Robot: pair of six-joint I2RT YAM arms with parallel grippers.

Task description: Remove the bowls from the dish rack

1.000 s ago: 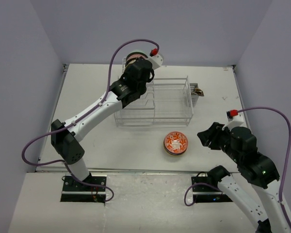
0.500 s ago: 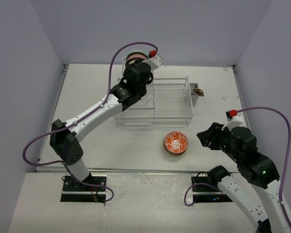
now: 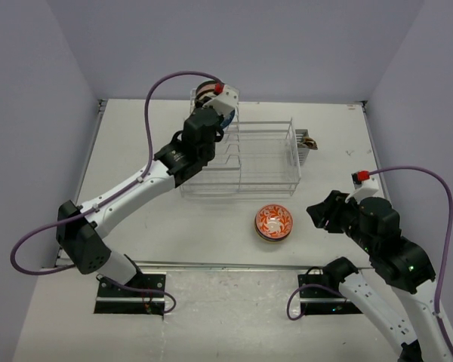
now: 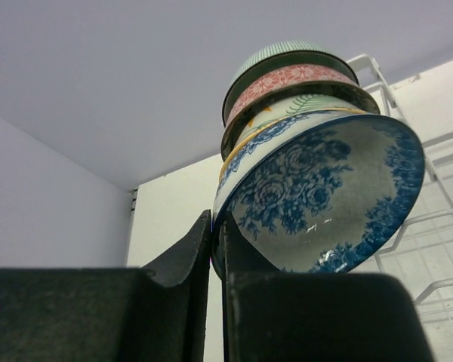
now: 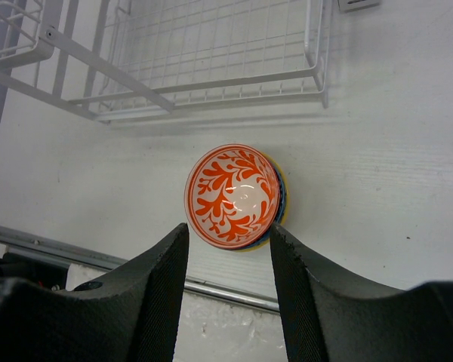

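The white-and-black left arm [image 3: 128, 192], trailed by a purple cable, stretches across the white table [image 3: 136, 143] to the far left end of the rectangular silvery wire dish rack [image 3: 264, 162]. In the wrist view, the left gripper [image 4: 214, 226] has its matte black fingers pressed almost together, pinching the rim of a glossy blue-and-white floral ceramic bowl [image 4: 317, 196] that stands on edge, its rose-patterned inside facing the camera. Three more round bowls stand nested behind it: a pale bowl with a yellow rim line and a green feather motif [image 4: 302, 105], a bowl with a pink-red patterned band [image 4: 287, 78] and a pale green ribbed bowl [image 4: 287, 53]. All four sit at the rack's left end, where thin upright dividers rise from a grid floor. A small dark object [image 3: 308, 141] lies against the rack's right end, too small to make out.

On the table in front of the rack, right of centre, a shiny red-orange bowl with white scrollwork [image 3: 274, 221] sits upright, nested in a second bowl with a yellow and blue outside [image 5: 279, 188]. The right gripper [image 5: 228, 234] hovers to the right of the pair, its textured black fingers spread wide and holding nothing.
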